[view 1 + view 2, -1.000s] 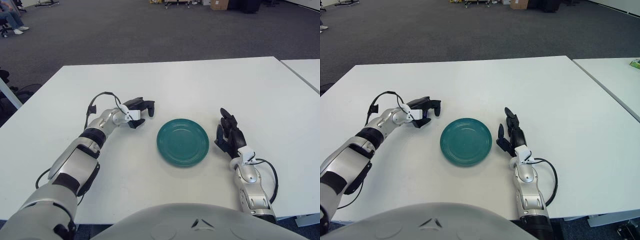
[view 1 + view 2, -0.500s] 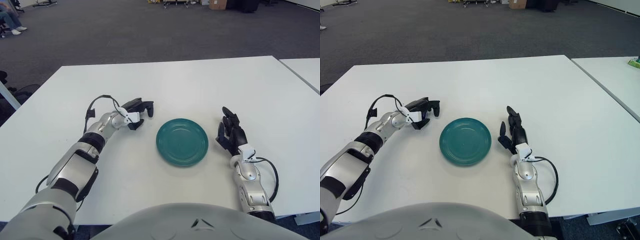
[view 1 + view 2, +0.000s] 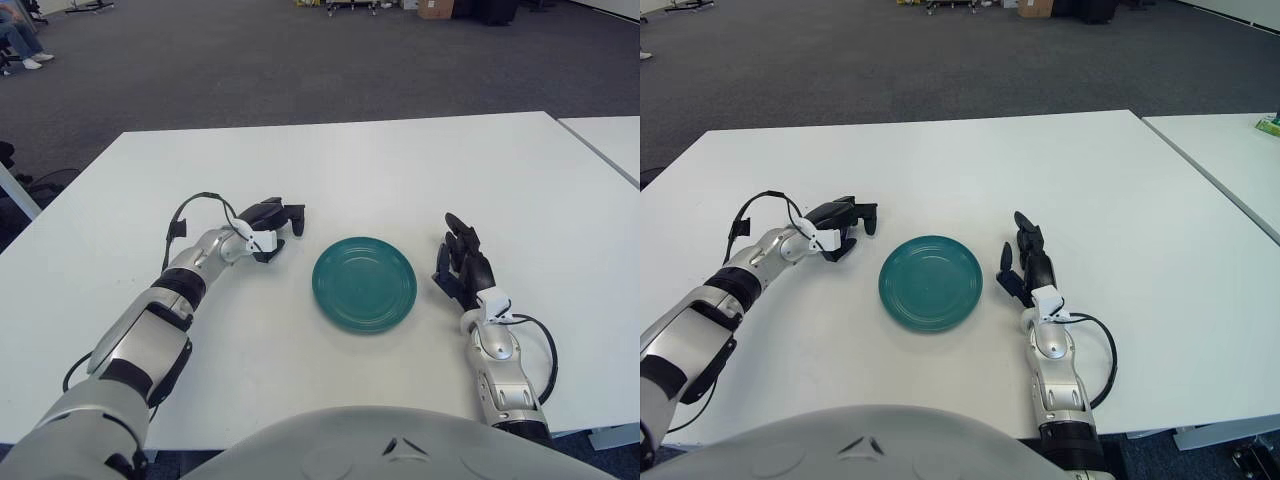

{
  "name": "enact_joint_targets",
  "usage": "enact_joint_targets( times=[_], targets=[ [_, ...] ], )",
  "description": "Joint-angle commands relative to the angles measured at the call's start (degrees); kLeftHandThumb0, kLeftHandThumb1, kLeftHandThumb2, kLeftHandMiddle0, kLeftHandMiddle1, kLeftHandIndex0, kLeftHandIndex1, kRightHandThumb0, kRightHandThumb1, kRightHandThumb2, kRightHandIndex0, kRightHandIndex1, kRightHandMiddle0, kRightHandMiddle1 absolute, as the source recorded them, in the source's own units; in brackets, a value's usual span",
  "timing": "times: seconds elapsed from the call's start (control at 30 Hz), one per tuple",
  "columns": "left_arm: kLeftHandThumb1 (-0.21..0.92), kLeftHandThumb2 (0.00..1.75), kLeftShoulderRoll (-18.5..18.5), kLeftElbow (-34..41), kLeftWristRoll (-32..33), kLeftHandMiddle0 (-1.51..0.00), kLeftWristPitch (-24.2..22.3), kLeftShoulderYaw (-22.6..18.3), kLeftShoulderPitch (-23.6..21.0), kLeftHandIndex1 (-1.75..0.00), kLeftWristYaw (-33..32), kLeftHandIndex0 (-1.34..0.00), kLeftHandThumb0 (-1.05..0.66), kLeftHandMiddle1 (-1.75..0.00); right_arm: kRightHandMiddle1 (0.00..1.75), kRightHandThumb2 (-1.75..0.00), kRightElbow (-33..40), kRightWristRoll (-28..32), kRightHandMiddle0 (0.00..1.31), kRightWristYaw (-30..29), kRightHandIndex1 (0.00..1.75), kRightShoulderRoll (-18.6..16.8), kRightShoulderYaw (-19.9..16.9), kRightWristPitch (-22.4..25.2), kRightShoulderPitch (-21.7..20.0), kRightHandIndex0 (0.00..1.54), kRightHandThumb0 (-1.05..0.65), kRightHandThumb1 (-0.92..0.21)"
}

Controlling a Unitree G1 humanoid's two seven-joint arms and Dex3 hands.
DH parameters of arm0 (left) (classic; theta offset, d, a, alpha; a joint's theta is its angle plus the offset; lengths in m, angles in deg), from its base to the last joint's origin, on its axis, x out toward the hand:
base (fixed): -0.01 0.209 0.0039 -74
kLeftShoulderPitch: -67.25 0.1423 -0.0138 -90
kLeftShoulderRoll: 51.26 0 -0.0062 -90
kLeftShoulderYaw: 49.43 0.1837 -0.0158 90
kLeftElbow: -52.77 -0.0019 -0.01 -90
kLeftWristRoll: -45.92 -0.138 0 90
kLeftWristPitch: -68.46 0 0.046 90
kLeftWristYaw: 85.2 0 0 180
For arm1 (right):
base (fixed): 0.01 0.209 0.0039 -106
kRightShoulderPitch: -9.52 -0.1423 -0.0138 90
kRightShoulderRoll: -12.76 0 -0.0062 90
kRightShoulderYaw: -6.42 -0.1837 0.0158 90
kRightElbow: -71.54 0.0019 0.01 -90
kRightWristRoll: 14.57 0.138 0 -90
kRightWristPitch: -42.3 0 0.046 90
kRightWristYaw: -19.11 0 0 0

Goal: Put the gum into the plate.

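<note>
The green plate (image 3: 364,283) lies empty on the white table (image 3: 400,170), near the front middle. My left hand (image 3: 272,222) rests low over the table just left of the plate, about a hand's width from its rim. No gum shows anywhere in either view; anything under or inside the left hand is hidden. My right hand (image 3: 460,268) is parked on the table just right of the plate, with its fingers (image 3: 455,232) straight and holding nothing.
A second white table (image 3: 1230,150) stands to the right across a narrow gap, with a small green thing (image 3: 1269,126) on it. Grey carpet lies beyond the far edge. A black cable (image 3: 195,205) loops off my left wrist.
My left hand has drawn a little to the left, away from the plate. My right hand has shifted slightly. The plate has not moved.
</note>
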Motion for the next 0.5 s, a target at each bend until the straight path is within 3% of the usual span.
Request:
enact_joint_targets(
  times=[0.0,0.2,0.27,0.33,0.4,0.47],
  targets=[
    [0.10,1.53,1.5,-1.3,-1.4,-0.76,-0.6,1.0,2.2,-1.63,2.6,-0.62,0.00,-1.74,0.42,-0.94,-3.3,-0.1,0.00,0.3,0.01,0.0,-0.3,2.6,1.5,0.14,-0.72,-0.92],
    [0.21,1.40,1.9,0.3,-2.0,-0.70,-1.8,1.1,2.4,-1.60,2.7,-0.53,-0.01,-1.75,0.43,-0.94,-3.7,-0.1,0.00,0.4,0.01,0.0,-0.2,2.6,1.4,0.14,-0.72,-0.92],
    [0.56,0.80,2.2,0.8,-2.6,-0.33,-2.8,1.2,2.5,-1.68,2.1,-0.24,-0.48,-1.55,0.43,-0.94,-3.7,-0.1,0.00,0.6,0.01,0.1,-0.1,2.6,1.3,0.14,-0.72,-0.92],
    [0.74,0.52,2.4,1.3,-3.1,-0.18,-3.9,1.1,2.7,-1.62,1.5,-0.12,-0.68,-1.29,0.42,-0.94,-3.6,0.0,0.00,0.8,0.01,0.2,-0.1,2.7,1.3,0.14,-0.73,-0.92],
    [0.83,0.40,2.4,1.9,-3.6,-0.11,-5.3,1.1,2.9,-1.44,1.0,-0.06,-0.81,-0.92,0.41,-0.93,-3.6,0.1,0.00,0.9,0.01,0.2,-0.1,2.7,1.3,0.14,-0.73,-0.92],
    [0.88,0.34,2.4,2.4,-3.9,-0.09,-6.5,1.1,3.1,-1.09,0.6,-0.02,-0.92,-0.47,0.41,-0.93,-3.6,0.1,0.00,1.0,0.01,0.2,-0.1,2.7,1.3,0.14,-0.74,-0.92]
  ],
)
